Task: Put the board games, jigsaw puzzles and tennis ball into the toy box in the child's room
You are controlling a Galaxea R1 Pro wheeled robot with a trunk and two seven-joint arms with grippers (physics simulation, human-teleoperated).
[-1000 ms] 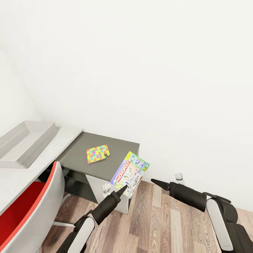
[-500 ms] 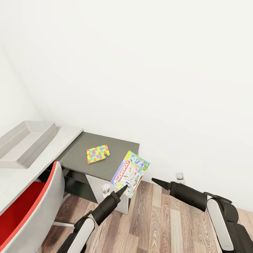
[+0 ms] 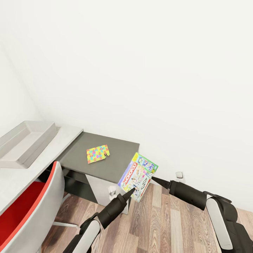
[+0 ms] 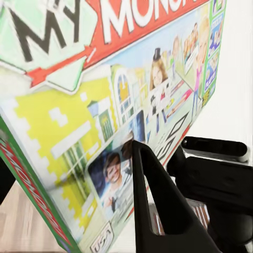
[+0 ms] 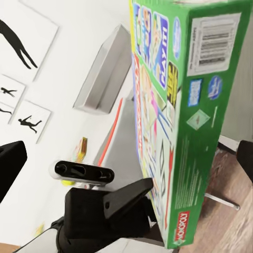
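Head view: left gripper (image 3: 132,191) pinches the lower edge of a Monopoly board game (image 3: 138,172), holding it tilted in the air past the dark cabinet's (image 3: 116,154) corner. Right gripper (image 3: 153,179) is open around the box's edge, not touching it. A jigsaw puzzle (image 3: 98,154) lies on the cabinet, the toy box (image 3: 24,142) on the white table (image 3: 63,135).

Light: bright, even, no visible source.
Shadows: soft, faint, under the cabinet (image 3: 105,154).
Glare: white wall (image 3: 158,70) nearly washed out.
Focus: head view sharp; close board game (image 4: 105,105) print slightly blurred.
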